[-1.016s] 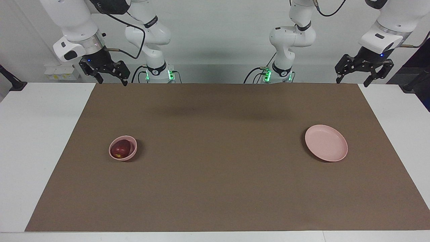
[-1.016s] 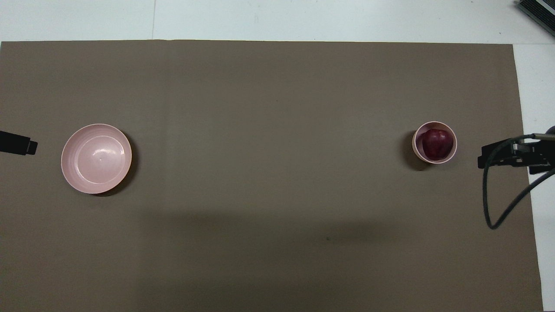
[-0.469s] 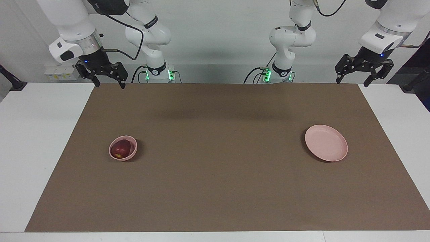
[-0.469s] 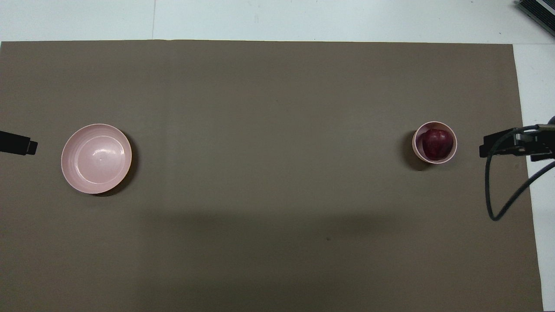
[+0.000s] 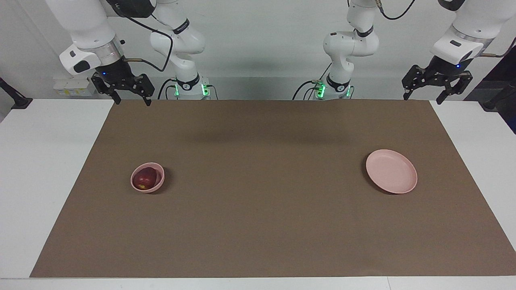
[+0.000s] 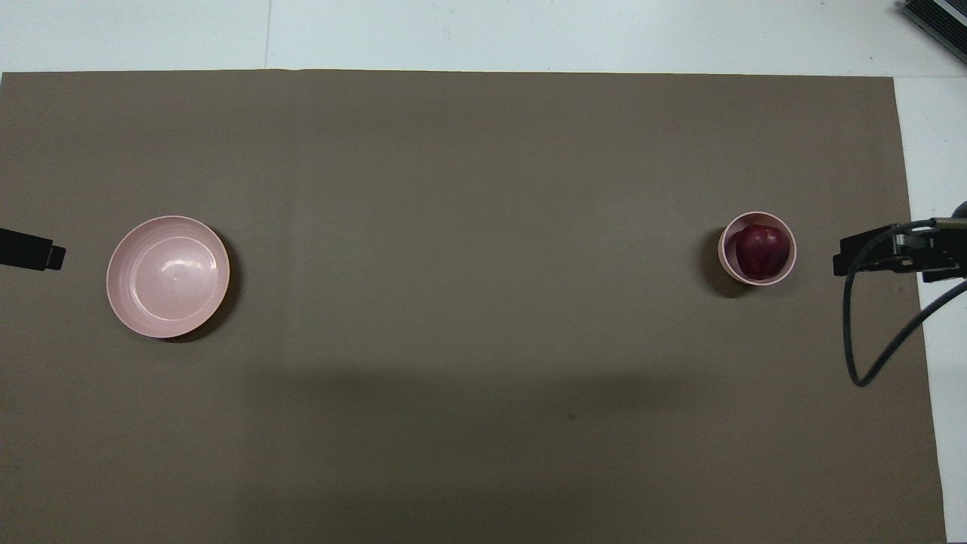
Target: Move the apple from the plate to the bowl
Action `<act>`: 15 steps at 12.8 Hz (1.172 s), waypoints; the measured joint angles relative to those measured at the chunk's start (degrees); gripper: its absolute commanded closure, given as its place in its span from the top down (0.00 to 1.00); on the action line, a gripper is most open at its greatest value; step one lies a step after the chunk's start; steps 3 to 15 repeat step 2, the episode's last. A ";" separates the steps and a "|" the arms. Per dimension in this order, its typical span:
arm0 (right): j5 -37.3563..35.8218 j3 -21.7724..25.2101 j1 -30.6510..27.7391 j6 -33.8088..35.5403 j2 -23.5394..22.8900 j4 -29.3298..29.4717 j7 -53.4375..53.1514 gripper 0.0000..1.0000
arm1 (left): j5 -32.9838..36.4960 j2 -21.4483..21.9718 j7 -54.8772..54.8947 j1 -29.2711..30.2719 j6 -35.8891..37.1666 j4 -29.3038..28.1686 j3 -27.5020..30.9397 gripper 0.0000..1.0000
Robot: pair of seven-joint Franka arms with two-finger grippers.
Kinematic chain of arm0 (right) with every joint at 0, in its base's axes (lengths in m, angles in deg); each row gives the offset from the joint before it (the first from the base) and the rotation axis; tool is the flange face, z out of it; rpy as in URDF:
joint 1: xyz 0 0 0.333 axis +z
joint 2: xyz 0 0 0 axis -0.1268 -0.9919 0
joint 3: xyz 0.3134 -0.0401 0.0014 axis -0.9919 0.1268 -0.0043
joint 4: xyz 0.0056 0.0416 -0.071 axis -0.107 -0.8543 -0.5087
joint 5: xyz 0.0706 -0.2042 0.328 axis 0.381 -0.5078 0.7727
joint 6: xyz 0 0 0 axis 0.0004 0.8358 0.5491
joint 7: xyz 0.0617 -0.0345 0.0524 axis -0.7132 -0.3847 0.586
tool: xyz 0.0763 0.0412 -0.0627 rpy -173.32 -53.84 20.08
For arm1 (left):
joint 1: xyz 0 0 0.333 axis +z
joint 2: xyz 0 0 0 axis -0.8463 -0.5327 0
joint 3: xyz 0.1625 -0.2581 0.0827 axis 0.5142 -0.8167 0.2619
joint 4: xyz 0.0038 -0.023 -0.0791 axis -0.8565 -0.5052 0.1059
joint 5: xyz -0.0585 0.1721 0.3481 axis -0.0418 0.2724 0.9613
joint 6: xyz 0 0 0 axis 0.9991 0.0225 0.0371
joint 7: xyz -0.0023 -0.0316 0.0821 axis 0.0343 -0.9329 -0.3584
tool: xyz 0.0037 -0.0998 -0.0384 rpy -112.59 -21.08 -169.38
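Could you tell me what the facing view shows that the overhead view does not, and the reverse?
Only the facing view shows much of both arms, with the right claw and the left claw open, raised over the robots' edge of the table. Only the overhead view looks straight down into the bowl and shows the plate's inner ring. Both show the apple in the bowl, the plate bare, and the brown mat.

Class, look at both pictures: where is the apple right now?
The apple sits inside the bowl, toward the right arm's end of the table, well apart from the plate.
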 measured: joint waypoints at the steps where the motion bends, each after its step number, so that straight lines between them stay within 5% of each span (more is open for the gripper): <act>1: 0.01 0.00 0.07 0.14 0.00 0.00 0.00 1.00 | 0.00 0.00 0.00 0.00 0.00 0.00 0.00 1.00; 15: 0.01 0.00 0.11 0.30 0.00 0.00 0.00 1.00 | 0.00 0.00 0.00 0.00 0.00 0.00 0.00 1.00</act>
